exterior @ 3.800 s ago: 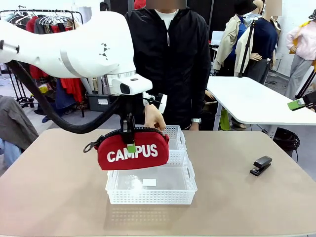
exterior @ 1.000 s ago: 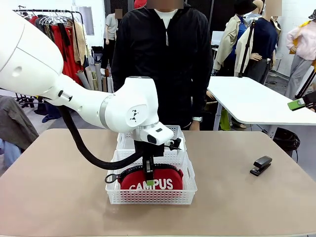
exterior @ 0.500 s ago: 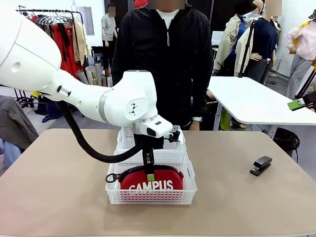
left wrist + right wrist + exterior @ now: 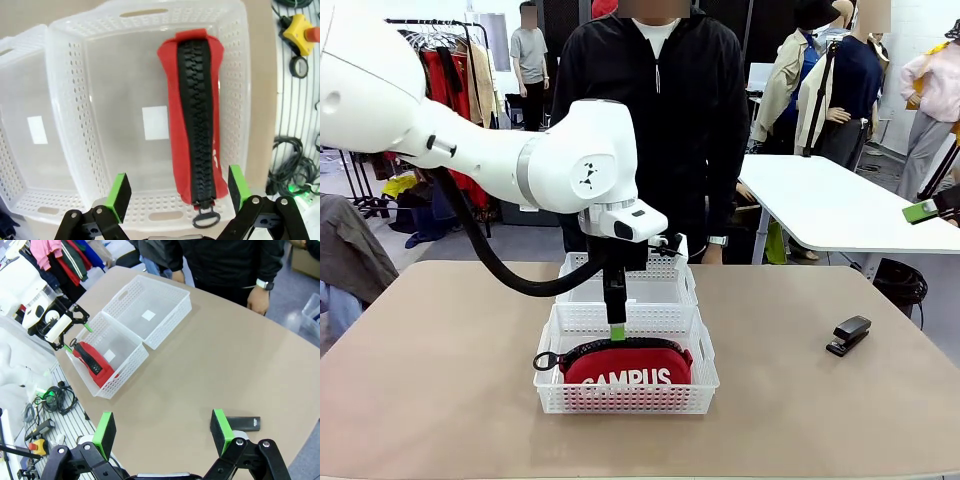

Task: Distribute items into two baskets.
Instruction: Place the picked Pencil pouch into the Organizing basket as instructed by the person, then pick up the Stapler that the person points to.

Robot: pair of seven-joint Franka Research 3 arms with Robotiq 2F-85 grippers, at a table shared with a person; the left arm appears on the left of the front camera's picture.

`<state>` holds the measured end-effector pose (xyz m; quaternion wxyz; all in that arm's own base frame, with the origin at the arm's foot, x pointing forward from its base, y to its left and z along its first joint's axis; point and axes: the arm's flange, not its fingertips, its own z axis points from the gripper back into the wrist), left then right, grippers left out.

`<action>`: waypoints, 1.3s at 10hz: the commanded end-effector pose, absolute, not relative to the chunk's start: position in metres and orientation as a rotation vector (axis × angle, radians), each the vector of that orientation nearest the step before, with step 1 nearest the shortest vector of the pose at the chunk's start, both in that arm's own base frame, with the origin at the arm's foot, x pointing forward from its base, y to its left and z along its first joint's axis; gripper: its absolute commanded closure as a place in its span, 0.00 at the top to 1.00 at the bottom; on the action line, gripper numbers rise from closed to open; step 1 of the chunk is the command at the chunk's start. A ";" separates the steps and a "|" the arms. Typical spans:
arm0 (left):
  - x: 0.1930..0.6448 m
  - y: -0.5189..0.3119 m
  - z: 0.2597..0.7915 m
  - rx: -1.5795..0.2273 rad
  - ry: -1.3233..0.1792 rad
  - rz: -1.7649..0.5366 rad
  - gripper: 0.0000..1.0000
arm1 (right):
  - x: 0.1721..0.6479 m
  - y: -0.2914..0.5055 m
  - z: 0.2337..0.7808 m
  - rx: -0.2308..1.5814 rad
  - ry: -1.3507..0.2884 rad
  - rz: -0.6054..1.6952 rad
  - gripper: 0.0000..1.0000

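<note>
The red "CAMPUS" pouch (image 4: 627,366) lies in the near white basket (image 4: 706,377), along its front wall, zipper up. My left gripper (image 4: 616,328) hangs open just above it, touching nothing. From the left wrist, the pouch (image 4: 192,115) lies lengthwise in that basket (image 4: 70,100), between and beyond my spread fingers. The far basket (image 4: 672,288) holds no item. The black stapler (image 4: 848,334) rests on the table at the right. My right gripper (image 4: 162,425) is open high over the table, with the stapler (image 4: 243,423) by its right fingertip.
A person in a black jacket stands at the far edge, hands (image 4: 257,300) lowered at their sides. The tan table (image 4: 440,380) is bare on the left and between the baskets and the stapler. Cables and a yellow box (image 4: 297,27) lie below the near edge.
My left gripper has opened and let go of the pouch, which now lies in the near basket. The gripper has risen slightly above it. The stapler has stayed put.
</note>
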<state>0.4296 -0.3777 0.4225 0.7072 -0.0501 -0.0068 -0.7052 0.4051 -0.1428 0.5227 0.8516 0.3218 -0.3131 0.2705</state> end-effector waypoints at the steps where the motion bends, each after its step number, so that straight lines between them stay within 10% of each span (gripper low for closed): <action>1: 0.422 -0.372 0.431 -0.079 0.001 -1.595 1.00 | 0.406 -0.142 0.525 0.679 -0.668 0.574 1.00; 13: 0.460 -0.348 0.449 -0.209 0.001 -1.466 1.00 | 0.406 -0.142 0.525 0.679 -0.668 0.574 1.00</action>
